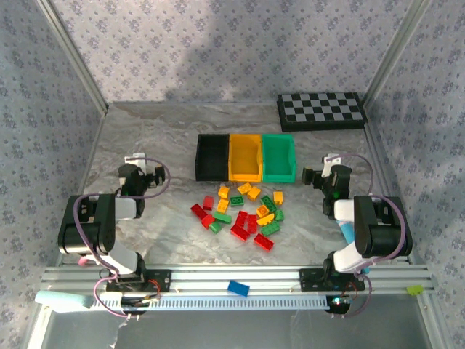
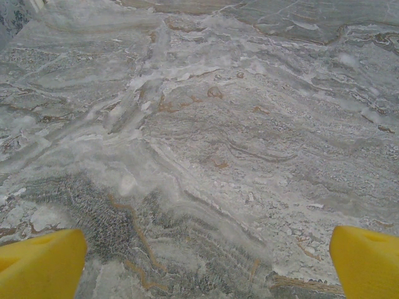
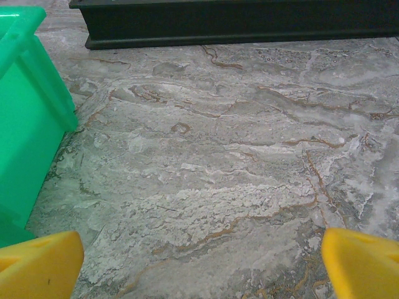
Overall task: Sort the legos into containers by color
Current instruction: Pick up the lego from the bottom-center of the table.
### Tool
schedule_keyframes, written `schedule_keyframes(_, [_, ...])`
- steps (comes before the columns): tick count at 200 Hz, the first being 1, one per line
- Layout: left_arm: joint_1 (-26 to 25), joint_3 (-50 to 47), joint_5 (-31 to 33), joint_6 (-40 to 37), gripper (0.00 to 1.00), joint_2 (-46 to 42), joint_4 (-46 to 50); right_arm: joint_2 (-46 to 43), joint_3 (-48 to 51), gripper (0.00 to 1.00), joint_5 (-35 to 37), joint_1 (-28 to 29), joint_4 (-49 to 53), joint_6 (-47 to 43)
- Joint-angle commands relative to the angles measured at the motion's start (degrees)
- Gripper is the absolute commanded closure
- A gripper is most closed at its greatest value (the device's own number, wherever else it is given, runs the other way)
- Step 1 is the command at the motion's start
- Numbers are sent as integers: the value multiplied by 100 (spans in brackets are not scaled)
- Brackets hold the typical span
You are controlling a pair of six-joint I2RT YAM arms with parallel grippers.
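The legos [image 1: 240, 212], several small red, yellow and green bricks, lie in a loose pile at the table's middle. Behind them stand the containers in a joined row: black [image 1: 212, 156], yellow-orange [image 1: 245, 156] and green [image 1: 279, 156]. My left gripper [image 1: 145, 177] hovers left of the pile. In the left wrist view it [image 2: 206, 268] is open over bare marble, with yellow fingertips [image 2: 40, 265] at the corners. My right gripper [image 1: 320, 176] sits right of the green bin. It [image 3: 202, 268] is open too, nothing between its pads, with the green bin [image 3: 28, 112] to its left.
A black-and-white checkerboard [image 1: 321, 110] lies at the back right; its dark edge [image 3: 237, 22] runs across the top of the right wrist view. One blue brick [image 1: 238, 288] rests on the front rail between the arm bases. Patterned walls close in the table.
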State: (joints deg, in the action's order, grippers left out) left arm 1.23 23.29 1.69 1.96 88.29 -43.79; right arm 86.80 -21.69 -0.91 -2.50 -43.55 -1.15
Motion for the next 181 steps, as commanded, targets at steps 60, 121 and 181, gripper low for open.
schedule_keyframes(60, [16, 110, -60, -56, 0, -80, -155, -199, -225, 0, 263, 78, 257, -75])
schedule_keyframes(121, [-167, 1608, 85, 441, 0, -1191, 3741, -1941, -772, 0, 446, 144, 2615, 515])
schedule_keyframes(181, [-123, 1692, -995, 1377, 0, -2107, 4973, -2291, -1667, 1, -919, -67, 5139, 2174])
